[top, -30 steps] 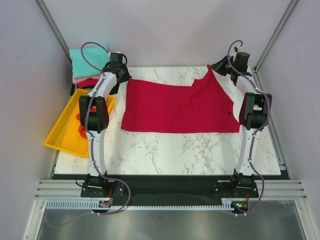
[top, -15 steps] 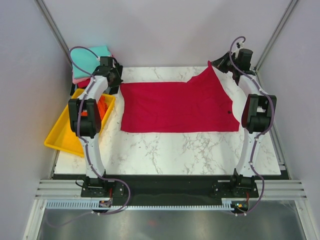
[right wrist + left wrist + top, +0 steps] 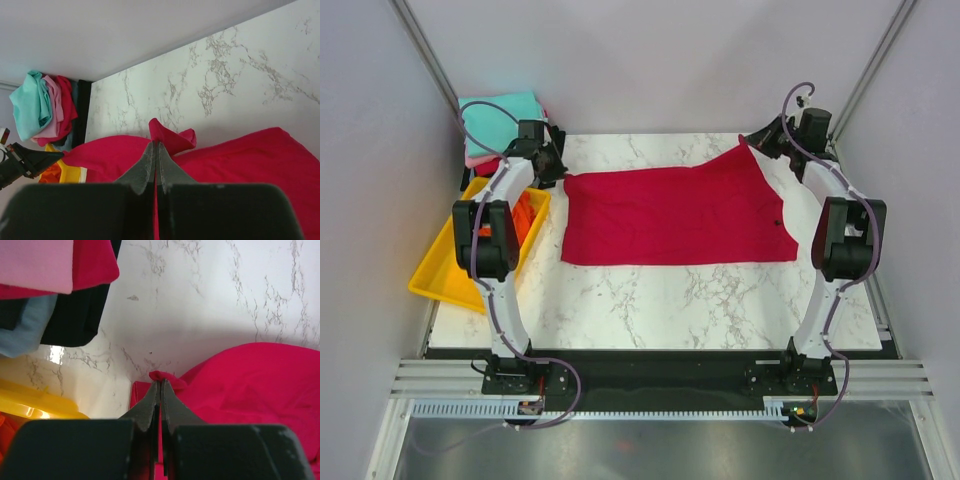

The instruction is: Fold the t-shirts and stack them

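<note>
Two tools are each clamped on the crimson t-shirt (image 3: 675, 215), which lies spread across the far half of the table (image 3: 650, 300). We see the left tool (image 3: 160, 386) with its fingers pressed together on a small bunch of crimson cloth at the shirt's far-left corner, near the table's far-left corner. The right tool (image 3: 155, 146) pinches a fold at the shirt's far-right corner, close to the far edge, and the cloth rises there to a peak. The rest of the shirt rests flat, its near hem roughly parallel to the table's near edge. At the far-left corner sits a stack of folded t-shirts (image 3: 498, 125), teal on top, pink and red beneath. From the left wrist we also make out black and grey-blue layers. A yellow tray (image 3: 440, 275) lies at the left edge, holding orange cloth (image 3: 523, 215).
</note>
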Robot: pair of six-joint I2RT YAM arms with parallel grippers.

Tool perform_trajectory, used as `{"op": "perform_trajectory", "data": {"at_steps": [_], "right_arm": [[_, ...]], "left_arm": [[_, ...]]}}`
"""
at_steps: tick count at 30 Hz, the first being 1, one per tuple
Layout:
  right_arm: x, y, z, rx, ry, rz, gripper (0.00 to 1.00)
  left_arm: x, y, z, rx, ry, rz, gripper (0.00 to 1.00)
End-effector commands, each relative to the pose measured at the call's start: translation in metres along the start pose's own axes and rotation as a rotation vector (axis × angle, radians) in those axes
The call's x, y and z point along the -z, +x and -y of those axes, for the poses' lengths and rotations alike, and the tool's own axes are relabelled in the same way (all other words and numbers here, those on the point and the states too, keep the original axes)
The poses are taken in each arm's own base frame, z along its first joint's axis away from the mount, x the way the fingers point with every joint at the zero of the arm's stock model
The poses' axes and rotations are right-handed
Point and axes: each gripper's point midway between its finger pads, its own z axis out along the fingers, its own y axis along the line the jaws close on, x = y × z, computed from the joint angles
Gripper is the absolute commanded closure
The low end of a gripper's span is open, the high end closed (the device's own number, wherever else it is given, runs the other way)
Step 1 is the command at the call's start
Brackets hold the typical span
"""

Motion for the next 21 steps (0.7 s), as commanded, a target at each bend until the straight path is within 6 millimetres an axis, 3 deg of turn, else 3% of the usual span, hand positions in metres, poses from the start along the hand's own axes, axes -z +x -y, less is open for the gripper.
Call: {"op": "perform_trajectory", "data": {"at_steps": [1, 8, 12, 21], "right_arm": [[0.029, -0.04, -0.037, 0.093, -0.066, 0.117, 1.0], [0.057, -0.048, -0.052, 0.112, -0.068, 0.156, 1.0], [0.064, -0.028, -0.041, 0.096, -0.046, 0.127, 1.0], [0.086, 0.0, -0.028, 0.077, -0.012, 0.111, 1.0]], "left_arm": [[0.027, -0.02, 0.02, -0.053, 0.087, 0.064, 0.98], [0.04, -0.018, 0.023, -0.058, 0.104, 0.065, 0.98], [0.057, -0.022, 0.022, -0.075, 0.095, 0.096, 0.98], [0.068, 0.008, 0.009, -0.07, 0.075, 0.058, 0.98]]}}
